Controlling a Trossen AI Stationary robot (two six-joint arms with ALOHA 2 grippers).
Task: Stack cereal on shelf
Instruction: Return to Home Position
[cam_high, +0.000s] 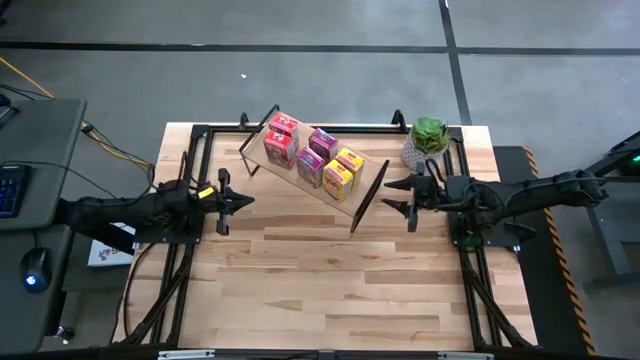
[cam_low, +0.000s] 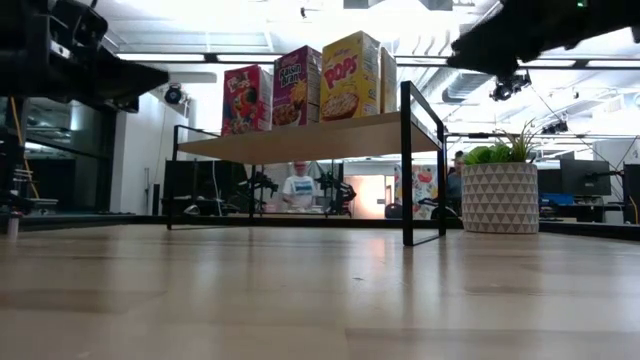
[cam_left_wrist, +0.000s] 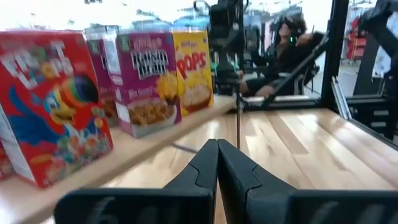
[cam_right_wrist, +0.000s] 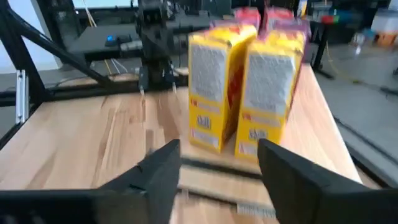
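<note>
The shelf (cam_low: 300, 140), a light-wood plank on black wire end frames, stands slantwise at the table's far middle. On it the cereal boxes stand upright on their bases in two rows: red (cam_high: 282, 140), purple (cam_high: 316, 155) and yellow (cam_high: 344, 172). My left gripper (cam_high: 248, 200) is shut and holds nothing. It points level toward the table's right, short of the shelf's left end, and the red box (cam_left_wrist: 53, 106) shows close in its wrist view. My right gripper (cam_high: 389, 195) is open and holds nothing, just right of the shelf's right end frame (cam_high: 368, 195). It faces the yellow boxes (cam_right_wrist: 245, 87).
A potted green plant (cam_high: 428, 140) in a white patterned pot stands at the far right, close behind my right arm. Black frame rails (cam_high: 190, 160) run along the table's left, right and far edges. The near half of the tabletop (cam_high: 320, 290) is bare wood. A person (cam_low: 298, 185) sits in the room beyond.
</note>
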